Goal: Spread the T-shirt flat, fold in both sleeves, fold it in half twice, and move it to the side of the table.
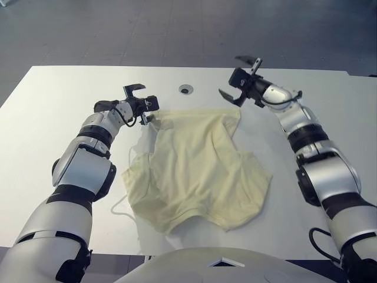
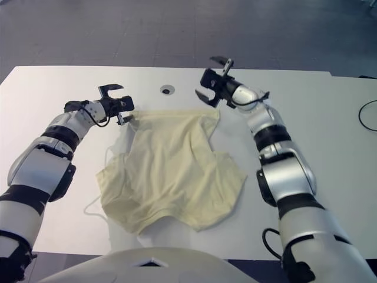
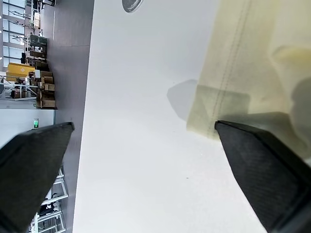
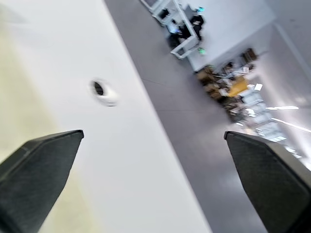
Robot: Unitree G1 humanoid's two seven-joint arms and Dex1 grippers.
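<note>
Hovering wide open, the right gripper (image 1: pixel 230 75) hangs just above the far right corner of the rumpled pale-yellow T-shirt (image 1: pixel 197 171), with the cloth below its jaws, not between them. The left gripper (image 1: pixel 147 97) gapes too, one finger right at the shirt's far left corner on the white table (image 1: pixel 59 100).

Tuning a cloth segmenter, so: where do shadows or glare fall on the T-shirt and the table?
Left eye view: even light, no harsh glare on the table, soft shading in the folds of the T-shirt. Left wrist view: a grey shadow on the table beside the cloth's corner.
</note>
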